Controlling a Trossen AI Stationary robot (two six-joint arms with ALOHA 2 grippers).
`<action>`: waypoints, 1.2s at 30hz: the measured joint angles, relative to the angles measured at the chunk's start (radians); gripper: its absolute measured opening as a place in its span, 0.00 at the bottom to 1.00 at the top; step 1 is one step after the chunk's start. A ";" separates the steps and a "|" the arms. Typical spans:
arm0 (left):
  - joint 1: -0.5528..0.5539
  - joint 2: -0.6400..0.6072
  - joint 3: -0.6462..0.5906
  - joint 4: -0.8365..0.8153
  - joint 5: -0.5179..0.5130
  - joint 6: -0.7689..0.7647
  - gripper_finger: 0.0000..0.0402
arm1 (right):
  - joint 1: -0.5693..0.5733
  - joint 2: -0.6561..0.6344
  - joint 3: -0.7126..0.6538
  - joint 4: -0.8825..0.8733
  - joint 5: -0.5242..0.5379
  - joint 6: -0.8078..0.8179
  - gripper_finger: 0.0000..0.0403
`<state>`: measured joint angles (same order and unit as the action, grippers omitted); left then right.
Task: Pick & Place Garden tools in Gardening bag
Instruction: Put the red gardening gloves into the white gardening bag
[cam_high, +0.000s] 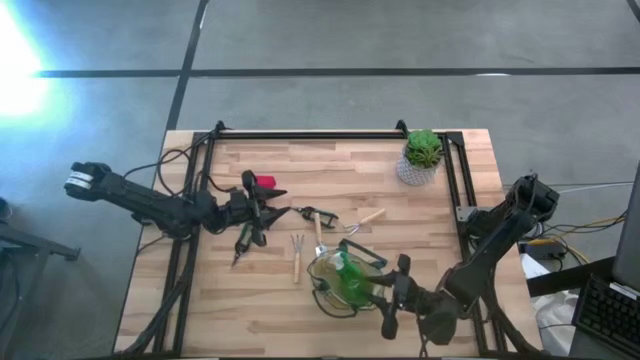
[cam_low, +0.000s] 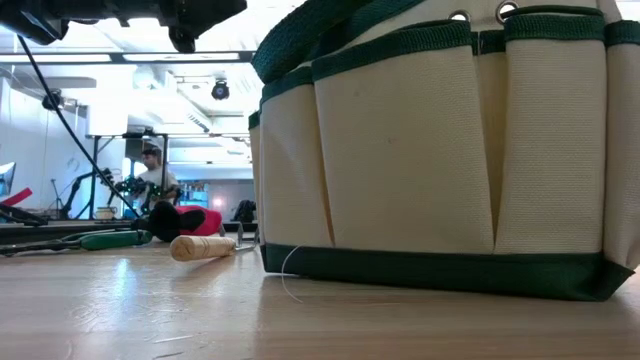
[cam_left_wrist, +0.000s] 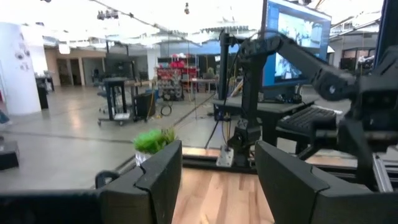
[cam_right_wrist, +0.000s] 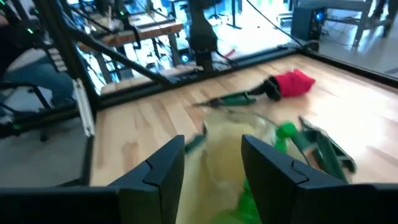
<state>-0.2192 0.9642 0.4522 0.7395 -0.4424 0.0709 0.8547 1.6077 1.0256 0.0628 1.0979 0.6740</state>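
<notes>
Seen from above: wooden tabletop (cam_high: 250, 300) with a dark frame along its far and side edges; gardening bag (cam_high: 340, 280) near the front edge, right of centre, mouth upward, with a green spray bottle (cam_high: 352, 282) inside. Right hand (cam_high: 400, 292) just beside the bag's right rim, fingers apart, gripping nothing. Left hand (cam_high: 262, 213) over the middle left, fingers spread, empty, with the pruners (cam_high: 243, 243) just below it and a red glove-like item (cam_high: 265, 182) behind it. Fork (cam_high: 297, 258) and trowel (cam_high: 319, 233) between left hand and bag, another wooden-handled tool (cam_high: 365, 219) farther back; potted plant (cam_high: 422, 155) at the far right corner. Open bare wood at the front left. At tabletop height: bag wall with pockets (cam_low: 440, 150) filling the right side, a wooden handle (cam_low: 200, 247) just left of it, red item (cam_low: 195, 220) behind; free surface in front. From the left wrist: two dark fingers (cam_left_wrist: 155, 180) wide apart, bare wood between, plant (cam_left_wrist: 152, 142) and far edge ahead. From the right wrist: fingers (cam_right_wrist: 165, 171) parted over the bag's mouth, green bottle cap (cam_right_wrist: 286, 130) beside, red item (cam_right_wrist: 292, 83) and pruners (cam_right_wrist: 233, 99) beyond.
</notes>
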 joint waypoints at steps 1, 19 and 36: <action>0.000 0.000 0.000 -0.007 0.000 -0.012 0.51 | -0.001 -0.004 0.014 -0.003 0.000 -0.001 0.39; 0.001 -0.001 0.007 -0.033 0.009 -0.027 0.51 | -0.250 -0.027 0.442 -0.719 -0.594 0.058 0.35; 0.004 -0.051 0.096 -0.403 0.007 -0.103 0.51 | -0.457 -0.026 0.508 -0.848 -0.976 -0.052 0.34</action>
<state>-0.2150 0.9134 0.5483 0.3367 -0.4351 -0.0325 0.3977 1.5814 1.5341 -0.7854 0.1220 0.6221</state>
